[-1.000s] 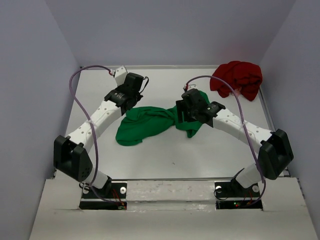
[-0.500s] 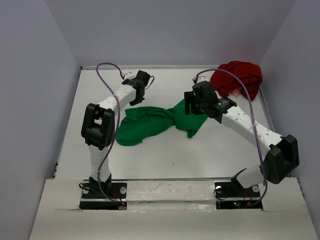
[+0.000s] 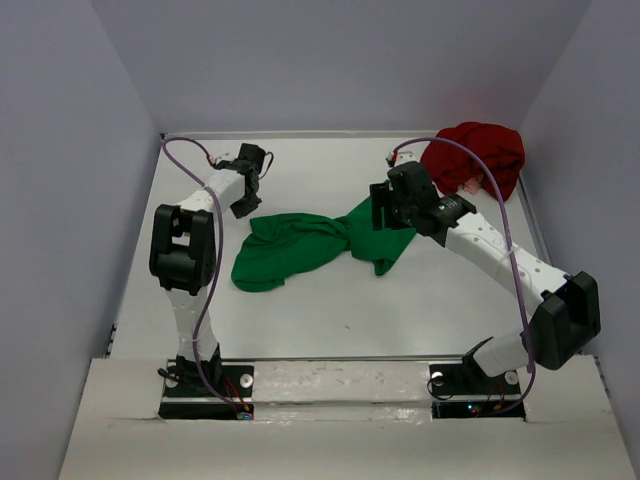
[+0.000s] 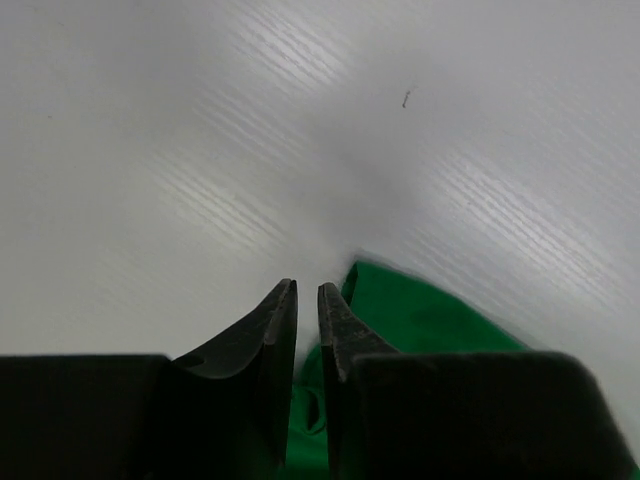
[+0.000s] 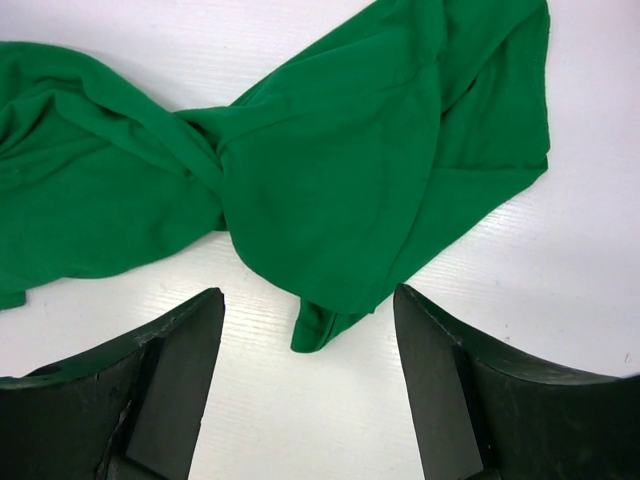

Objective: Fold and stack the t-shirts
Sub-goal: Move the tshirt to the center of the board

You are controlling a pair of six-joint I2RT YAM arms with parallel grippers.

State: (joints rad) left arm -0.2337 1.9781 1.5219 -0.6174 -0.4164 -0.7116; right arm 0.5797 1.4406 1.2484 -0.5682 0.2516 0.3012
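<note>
Two t-shirts are lying on the white worktop point(image 3: 330, 320). From above, the left hand point(image 3: 242, 207) is hanging just beyond the far-left corner of the green t-shirt point(image 3: 290, 248), and only its wrist view is showing its fingers point(image 4: 270, 330) nearly pressed together, a thin gap between them, gripping nothing. Further right, the right hand point(image 3: 383, 215) is hovering spread wide over the green cloth's twisted right part, while the dark red t-shirt point(image 3: 475, 158) is sitting bunched in the far-right corner, appearing in the overhead view alone.
</note>
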